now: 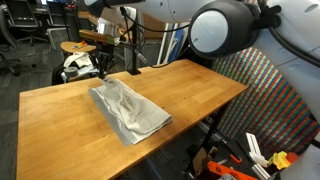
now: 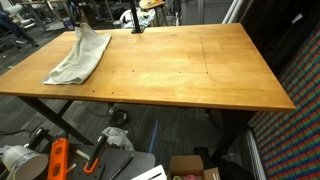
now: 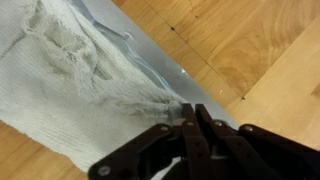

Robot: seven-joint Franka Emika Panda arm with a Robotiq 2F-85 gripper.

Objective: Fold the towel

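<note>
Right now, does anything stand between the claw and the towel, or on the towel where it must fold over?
Nothing visible does. The claw is shut on the towel at its edge, and in both exterior views nothing lies on the rest of the towel.

Even overhead room light falls on the tabletop (image 1: 190, 85), which reads warm and evenly bright in both exterior views, with a faint pale sheen toward its far edge. The towel (image 1: 128, 108) is nearly washed out, its folds marked only by soft grey shadows. Beneath the tabletop the floor (image 2: 185, 140) lies dim. All frames are coarse. In the wrist view the gripper (image 3: 190, 112) is a dark, blurred silhouette, and the towel casts a thin shadow on the wood.
</note>
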